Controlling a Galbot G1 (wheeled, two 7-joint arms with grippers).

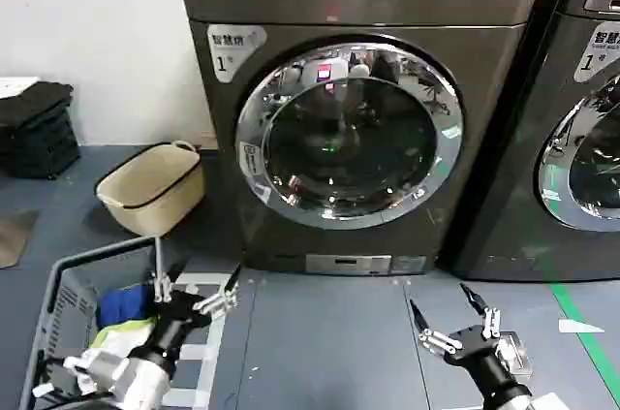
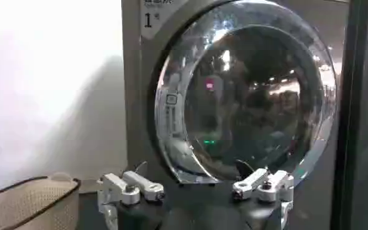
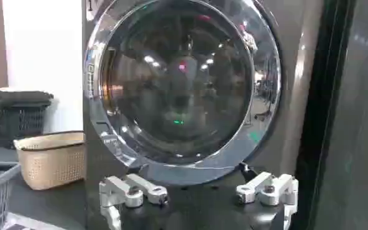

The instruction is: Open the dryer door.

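From my head view, the dryer door [image 1: 349, 131] sits shut on the front of the full-view machine, straight ahead and well above both grippers; my left gripper [image 1: 197, 297] hangs low beside the grey laundry crate [image 1: 73, 299], fingers spread, and my right gripper [image 1: 448, 317] hovers over the floor, fingers also apart. In the left wrist view the door's chrome rim [image 2: 171, 134] looks slick. In the right wrist view I can't pick out a handle, so I judge a blind grab could slide off.
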